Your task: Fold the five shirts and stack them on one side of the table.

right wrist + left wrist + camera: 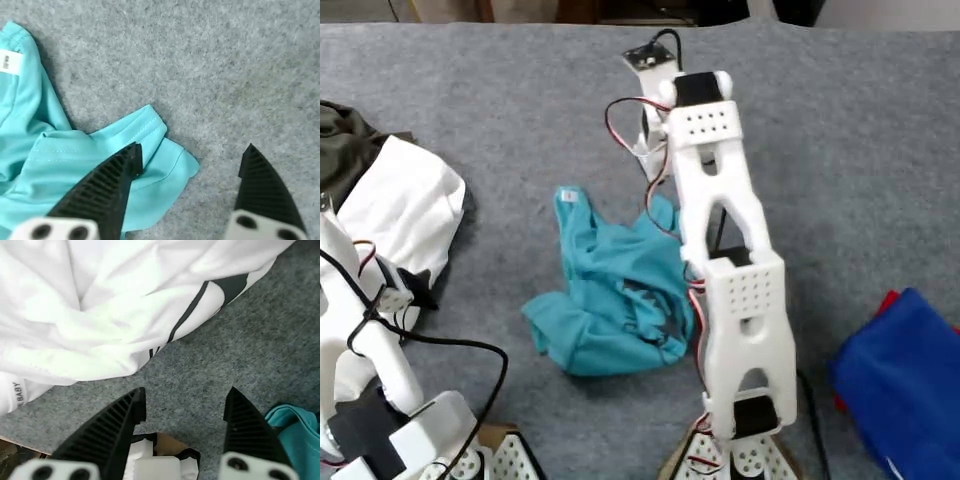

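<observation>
A: Where's the teal shirt (615, 300)?
B: Crumpled mid-table on the gray felt (860, 150). The right gripper (192, 150) hangs over its far edge, jaws spread wide, holding nothing.
A: And the left gripper (186, 392)?
B: Also gaping and empty, just beside the white shirt (405, 215) at the left. A blue shirt (905, 385) lies at the near right, well apart.

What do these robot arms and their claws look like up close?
White plastic shells. The right arm has dotted hole panels and red, white, black wires; the left arm trails black cable. The left gripper and right gripper each have two black, ribbed, pointed fingers.
</observation>
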Tool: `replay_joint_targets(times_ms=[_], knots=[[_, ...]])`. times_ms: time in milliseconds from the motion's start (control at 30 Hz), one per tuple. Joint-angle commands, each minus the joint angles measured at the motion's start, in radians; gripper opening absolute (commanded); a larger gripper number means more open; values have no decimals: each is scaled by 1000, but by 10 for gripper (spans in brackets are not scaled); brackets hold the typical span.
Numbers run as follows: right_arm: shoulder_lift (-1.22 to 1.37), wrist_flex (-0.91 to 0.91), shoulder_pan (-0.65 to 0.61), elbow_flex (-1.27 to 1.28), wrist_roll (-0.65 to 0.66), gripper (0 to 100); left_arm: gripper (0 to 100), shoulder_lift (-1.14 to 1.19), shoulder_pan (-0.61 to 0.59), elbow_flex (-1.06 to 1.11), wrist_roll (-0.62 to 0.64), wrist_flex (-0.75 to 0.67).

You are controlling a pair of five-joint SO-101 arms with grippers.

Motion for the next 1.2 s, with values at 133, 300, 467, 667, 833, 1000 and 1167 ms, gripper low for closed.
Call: replay_joint_targets(times_ms=[133, 300, 467, 667, 833, 1000, 1167], knots=[[94, 20, 45, 67, 14, 317, 260, -42, 25, -21, -8, 0], [94, 18, 15, 165, 40, 317, 260, -42, 126, -20, -3, 0], [99, 17, 5, 180, 35, 205, 260, -35, 258, -18, 57, -43], [96, 15, 39, 142, 35, 51, 260, -35, 462, -20, 195, -199], [94, 17, 82, 25, 34, 34, 260, -27, 615, -15, 430, -419], [94, 18, 162, -87, 41, 28, 260, 68, 689, -41, 654, -612], [101, -23, 265, -108, 44, 29, 260, 269, 760, -132, 789, -683]])
